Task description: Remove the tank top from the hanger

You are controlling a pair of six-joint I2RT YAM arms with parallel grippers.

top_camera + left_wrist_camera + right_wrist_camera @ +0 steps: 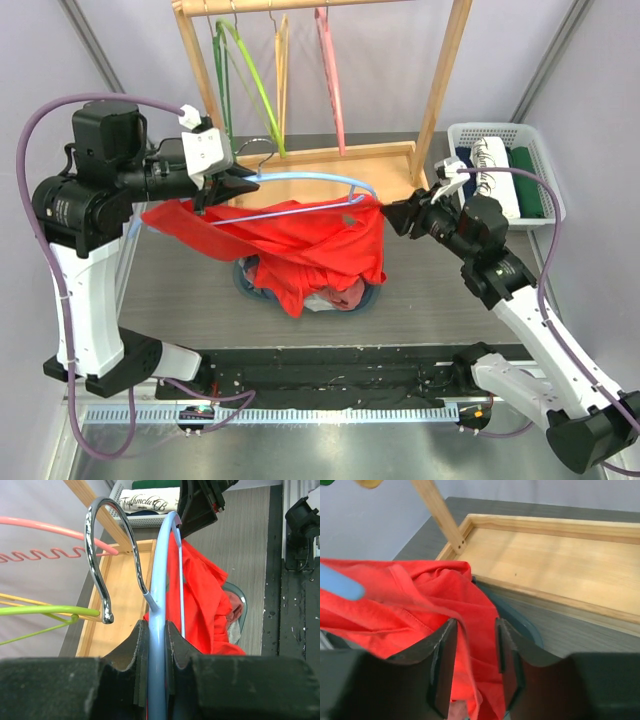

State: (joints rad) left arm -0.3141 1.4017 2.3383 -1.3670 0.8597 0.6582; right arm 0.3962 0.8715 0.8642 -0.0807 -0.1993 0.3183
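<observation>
A red tank top [300, 245] hangs over a light blue hanger [310, 180] held above the table's middle. At the hanger's neck, just below its metal hook [97, 555], my left gripper [215, 190] is shut on the blue bar [159, 580]. Red cloth [205, 605] drapes off to the front of the bar. At the garment's right edge my right gripper [390, 215] stands open. A fold of red fabric [395, 605] runs loosely between its parted jaws [475, 630] and lies against the left pad. The hanger's blue tip [337, 582] shows at the left.
Behind stands a wooden rack with a base tray [330, 160], carrying green [250, 80], yellow and pink [330, 70] hangers. A white basket [505, 175] of folded clothes sits at back right. Under the tank top is a dark round bin [345, 295] of clothes.
</observation>
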